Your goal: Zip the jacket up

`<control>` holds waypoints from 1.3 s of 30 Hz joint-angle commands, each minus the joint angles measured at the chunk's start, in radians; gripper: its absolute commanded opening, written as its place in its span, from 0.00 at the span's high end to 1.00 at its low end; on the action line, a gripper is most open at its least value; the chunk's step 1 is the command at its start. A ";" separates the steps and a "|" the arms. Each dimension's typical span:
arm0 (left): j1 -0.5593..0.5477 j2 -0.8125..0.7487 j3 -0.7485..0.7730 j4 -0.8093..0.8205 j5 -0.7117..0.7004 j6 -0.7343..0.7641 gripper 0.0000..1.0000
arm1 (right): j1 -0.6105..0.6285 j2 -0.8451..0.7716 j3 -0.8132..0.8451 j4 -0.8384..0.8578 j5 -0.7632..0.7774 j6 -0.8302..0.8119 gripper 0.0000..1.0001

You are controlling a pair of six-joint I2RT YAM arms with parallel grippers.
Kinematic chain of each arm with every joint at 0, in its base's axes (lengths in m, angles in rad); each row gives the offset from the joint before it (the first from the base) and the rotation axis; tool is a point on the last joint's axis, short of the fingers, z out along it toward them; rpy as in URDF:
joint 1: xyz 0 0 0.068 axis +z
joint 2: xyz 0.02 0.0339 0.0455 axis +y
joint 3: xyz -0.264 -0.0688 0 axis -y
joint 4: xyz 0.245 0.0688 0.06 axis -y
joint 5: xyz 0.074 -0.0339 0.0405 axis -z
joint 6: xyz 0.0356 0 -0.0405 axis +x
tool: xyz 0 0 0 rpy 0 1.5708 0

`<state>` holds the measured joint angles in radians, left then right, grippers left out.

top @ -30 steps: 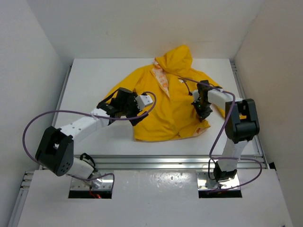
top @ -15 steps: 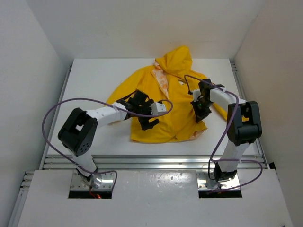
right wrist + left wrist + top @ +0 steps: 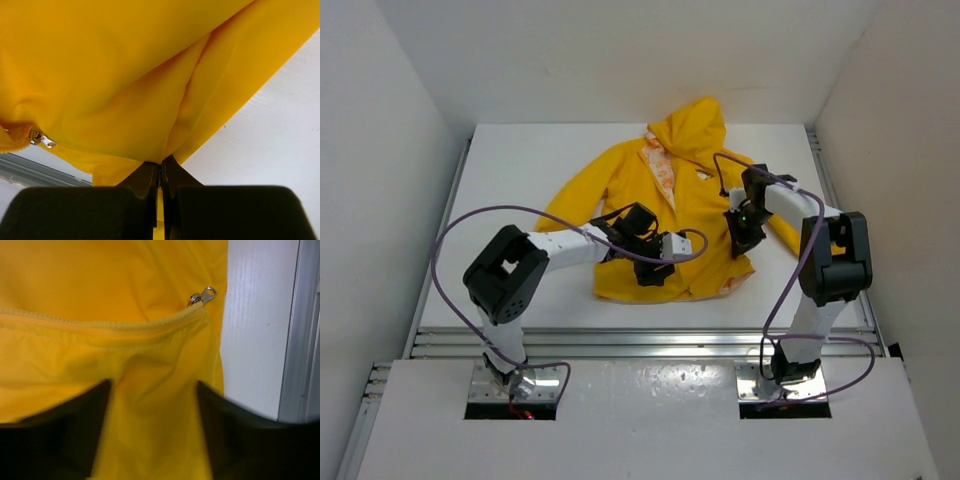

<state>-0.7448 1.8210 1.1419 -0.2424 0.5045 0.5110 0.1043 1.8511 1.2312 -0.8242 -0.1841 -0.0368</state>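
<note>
The yellow jacket (image 3: 695, 205) lies flat on the table, hood at the far side, with patterned lining (image 3: 665, 178) showing along its open front. My left gripper (image 3: 654, 266) hovers over the lower hem with its jaws open and empty. In the left wrist view (image 3: 152, 390) yellow fabric lies between the jaws. The zipper teeth (image 3: 100, 322) run across ahead of them and end at the silver zipper pull (image 3: 202, 295). My right gripper (image 3: 745, 232) is shut on a fold of the jacket (image 3: 150, 75) at its right side (image 3: 161, 165). The pull also shows in the right wrist view (image 3: 41, 139).
White walls enclose the table (image 3: 515, 170) on three sides. A metal rail (image 3: 640, 340) runs along the near edge and shows in the left wrist view (image 3: 300, 330). Purple cables (image 3: 450, 240) loop off both arms.
My left arm has swung right, from the jacket's front panel across to the lower hem near the zipper. My right gripper has risen slightly, still pinching the fabric.
</note>
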 commanded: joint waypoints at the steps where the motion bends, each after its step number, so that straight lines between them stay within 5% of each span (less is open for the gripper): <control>1: -0.014 0.020 0.033 0.049 0.013 -0.017 0.41 | -0.020 0.000 0.042 -0.016 -0.034 0.021 1.00; 3: -0.024 0.046 0.056 0.061 -0.029 -0.031 0.68 | -0.026 -0.007 0.033 -0.021 -0.041 0.026 1.00; 6: -0.024 0.055 0.056 0.061 -0.067 -0.031 0.92 | -0.035 -0.019 0.019 -0.018 -0.043 0.023 1.00; 8: -0.024 0.041 0.056 0.061 -0.096 -0.031 0.99 | -0.038 -0.018 0.016 -0.021 -0.043 0.018 1.00; 17: 0.105 -0.201 -0.067 -0.034 -0.046 0.010 1.00 | -0.081 -0.046 -0.010 -0.023 -0.032 -0.035 0.98; 19: 0.131 -0.267 -0.079 -0.081 -0.014 0.011 1.00 | -0.100 -0.058 -0.003 -0.055 -0.162 -0.113 0.85; 20: 0.131 -0.281 -0.079 -0.096 0.000 0.011 1.00 | -0.151 -0.113 -0.027 -0.052 -0.283 -0.129 0.54; 21: 0.143 -0.290 -0.079 -0.112 0.018 0.011 1.00 | -0.166 -0.143 -0.044 -0.020 -0.341 -0.139 0.35; 23: 0.154 -0.299 -0.050 -0.147 0.098 -0.031 1.00 | -0.175 -0.257 -0.084 0.038 -0.472 -0.163 0.20; 31: 0.177 -0.253 -0.019 -0.167 0.305 -0.121 1.00 | -0.117 -0.368 -0.099 0.196 -0.961 -0.062 0.29; 39: 0.206 -0.221 0.050 -0.215 0.394 -0.155 1.00 | 0.053 -0.294 -0.167 0.232 -1.066 -0.067 0.40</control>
<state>-0.5549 1.6085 1.1442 -0.4385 0.7944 0.3767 0.1162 1.5482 1.0813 -0.6357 -1.1435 -0.0933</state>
